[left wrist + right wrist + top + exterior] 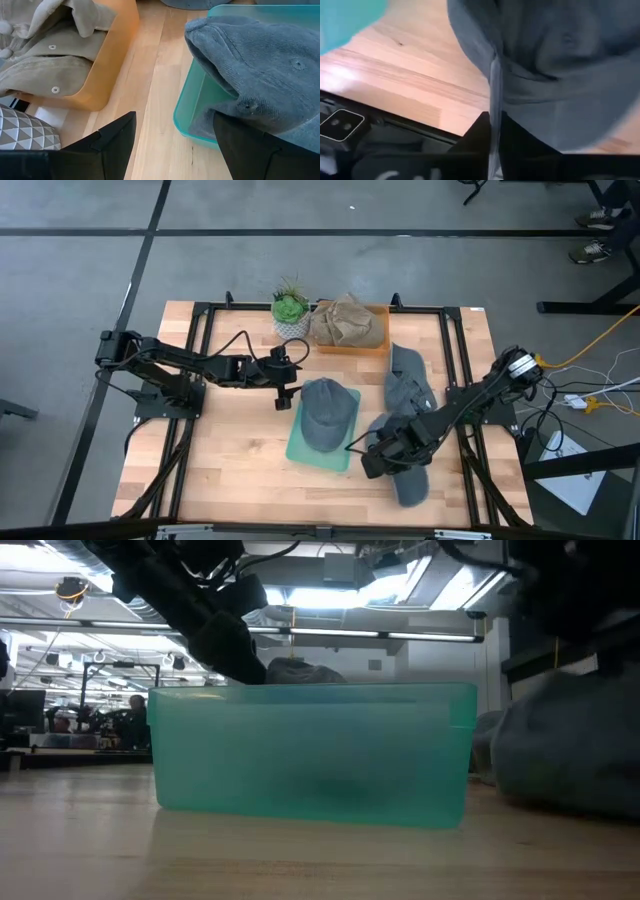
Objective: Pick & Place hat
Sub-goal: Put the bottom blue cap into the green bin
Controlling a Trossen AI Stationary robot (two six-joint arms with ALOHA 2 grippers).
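Where the teal bin [322,448] sits mid-tabletop [240,460], one grey hat [325,415] lies draped over it, crown up. Right gripper [372,457], just beside the bin's near corner: jaws clenched on the fabric edge of a second grey hat [412,480] held up over the tabletop. Left gripper [285,396], at the bin's opposite side: jaws spread wide, grasping nothing.

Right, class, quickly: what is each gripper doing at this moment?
Left gripper: jaws open, empty, beside the teal bin.
Right gripper: jaws shut on the gray cap by the bin.
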